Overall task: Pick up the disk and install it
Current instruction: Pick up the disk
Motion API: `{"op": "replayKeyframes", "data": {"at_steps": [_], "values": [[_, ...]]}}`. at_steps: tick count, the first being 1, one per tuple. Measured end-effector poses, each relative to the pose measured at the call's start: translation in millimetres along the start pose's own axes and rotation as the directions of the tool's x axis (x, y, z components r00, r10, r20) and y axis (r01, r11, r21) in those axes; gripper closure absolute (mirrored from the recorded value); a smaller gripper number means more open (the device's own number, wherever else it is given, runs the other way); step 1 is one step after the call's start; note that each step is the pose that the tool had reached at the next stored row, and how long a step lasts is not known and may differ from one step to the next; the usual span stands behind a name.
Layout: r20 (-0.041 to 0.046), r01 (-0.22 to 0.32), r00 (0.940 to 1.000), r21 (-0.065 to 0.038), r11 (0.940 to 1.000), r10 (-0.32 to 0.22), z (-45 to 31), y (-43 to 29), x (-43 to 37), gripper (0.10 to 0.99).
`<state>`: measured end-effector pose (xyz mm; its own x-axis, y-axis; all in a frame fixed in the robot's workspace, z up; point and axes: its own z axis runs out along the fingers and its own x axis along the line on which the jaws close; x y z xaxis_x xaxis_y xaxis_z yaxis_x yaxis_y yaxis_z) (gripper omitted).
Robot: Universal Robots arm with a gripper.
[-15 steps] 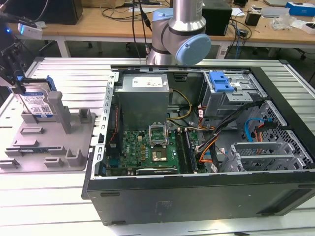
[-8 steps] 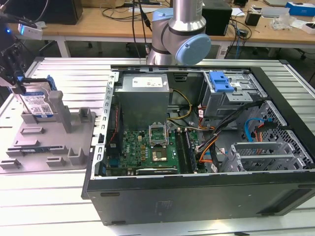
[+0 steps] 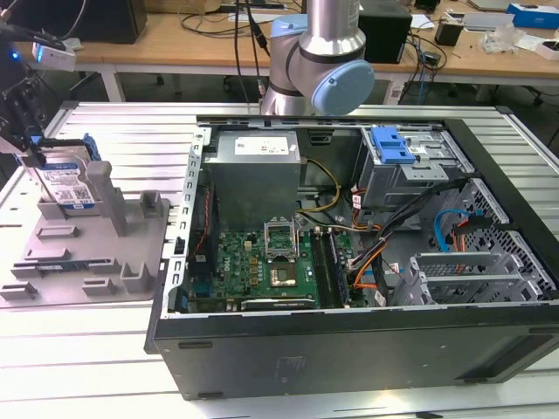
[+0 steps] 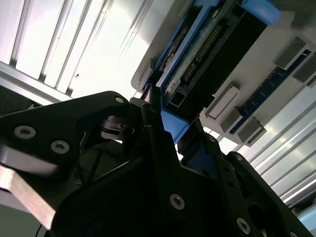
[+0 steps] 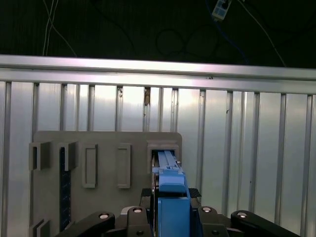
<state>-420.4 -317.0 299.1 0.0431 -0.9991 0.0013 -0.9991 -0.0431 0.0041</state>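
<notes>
The disk (image 3: pixel 68 182), silver with a white-and-blue label in a blue carrier, stands on edge at the back of the grey holder tray (image 3: pixel 87 262), on the exterior view's left. My gripper (image 3: pixel 33 155) is at its upper edge. In the first wrist view the carrier's blue edge (image 5: pixel 171 187) runs between the black fingers (image 5: pixel 148 200) and down into the tray's slot (image 5: pixel 163 148). In the second wrist view the gripper (image 4: pixel 165 123) is shut on the carrier, with the disk's connector side (image 4: pixel 207 54) beyond. Whether the disk still rests in the slot I cannot tell.
An open computer case (image 3: pixel 349 349) lies on the exterior view's right, with a motherboard (image 3: pixel 262 262), a power supply (image 3: pixel 258 153), cables, and a drive cage bearing a blue latch (image 3: pixel 390 144). The arm's base (image 3: pixel 314 61) stands behind it. The table (image 3: pixel 113 131) is ribbed aluminium.
</notes>
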Motion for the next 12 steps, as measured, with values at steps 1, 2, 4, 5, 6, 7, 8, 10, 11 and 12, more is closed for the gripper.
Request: {"op": "replayKeyframes", "data": {"at_steps": [1, 2, 4, 5, 6, 7, 8, 10, 11, 12], "values": [[0.0000, 0.000, 1.0000, 0.000, 1.0000, 0.000, 0.0, 0.0, 0.0, 0.718], [0.0000, 0.000, 1.0000, 0.000, 1.0000, 0.000, 0.0, 0.0, 0.0, 0.718], [0.0001, 0.000, 1.0000, 0.000, 1.0000, 0.000, 0.0, 0.0, 0.0, 0.718], [0.0002, 0.000, 1.0000, 0.000, 1.0000, 0.000, -0.5, 0.0, 0.0, 0.718], [0.0003, 0.000, 1.0000, 0.000, 1.0000, 0.000, -1.1, 0.0, 0.0, 0.718], [0.0002, 0.000, 1.0000, 0.000, 1.0000, 0.000, -2.5, 0.0, 0.0, 0.718], [0.0001, 0.000, 1.0000, -0.001, 1.0000, 0.000, -3.5, 0.0, 0.0, 0.718], [0.0001, 0.000, 1.0000, -0.001, 1.0000, 0.000, -7.4, 0.0, 0.0, 0.718], [0.0001, 0.000, 1.0000, -0.001, 1.0000, 0.000, -9.1, 0.0, 0.0, 0.718], [0.0000, 0.000, 1.0000, -0.001, 1.0000, 0.000, -11.7, 0.0, 0.0, 0.718]]}}
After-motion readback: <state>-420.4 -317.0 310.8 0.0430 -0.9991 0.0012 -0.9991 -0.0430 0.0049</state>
